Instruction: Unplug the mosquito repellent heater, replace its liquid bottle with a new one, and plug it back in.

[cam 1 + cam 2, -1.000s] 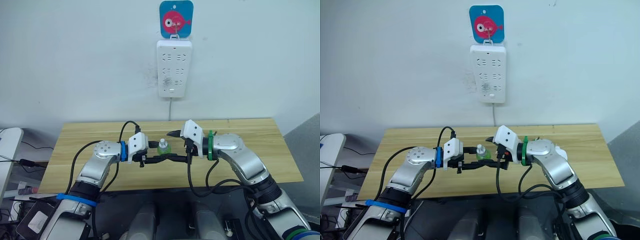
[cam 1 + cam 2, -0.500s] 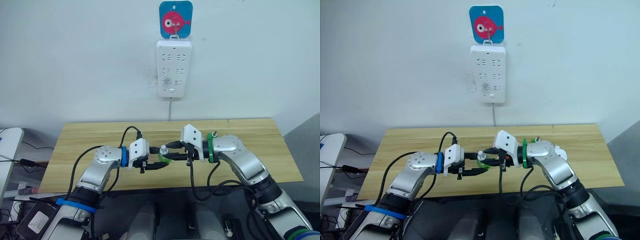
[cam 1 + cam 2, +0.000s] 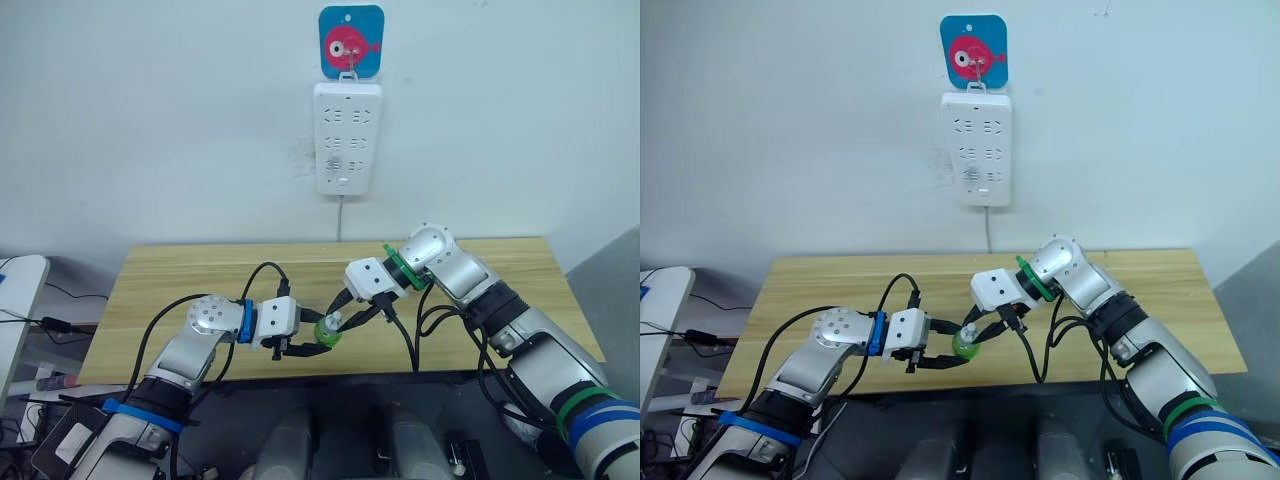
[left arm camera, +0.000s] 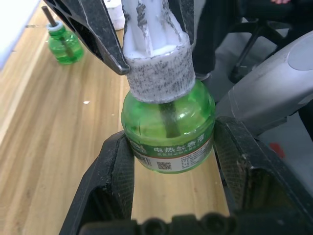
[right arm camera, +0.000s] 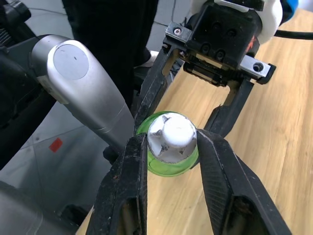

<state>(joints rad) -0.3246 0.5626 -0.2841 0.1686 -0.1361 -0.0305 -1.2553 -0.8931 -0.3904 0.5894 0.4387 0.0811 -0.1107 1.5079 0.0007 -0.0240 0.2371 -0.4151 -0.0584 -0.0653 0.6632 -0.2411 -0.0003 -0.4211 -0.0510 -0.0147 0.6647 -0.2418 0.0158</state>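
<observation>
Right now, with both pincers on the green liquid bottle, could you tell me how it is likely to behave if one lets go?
The green bottle looks like rigid, smooth plastic, so it may slip. Its body is round, so it would probably roll on the table. The left pincer flanks its body and the right pincer its white cap; twisting could loosen that.

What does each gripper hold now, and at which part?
Both hold one green liquid bottle: the left gripper clamps its green body, the right gripper clamps its white cap.
</observation>
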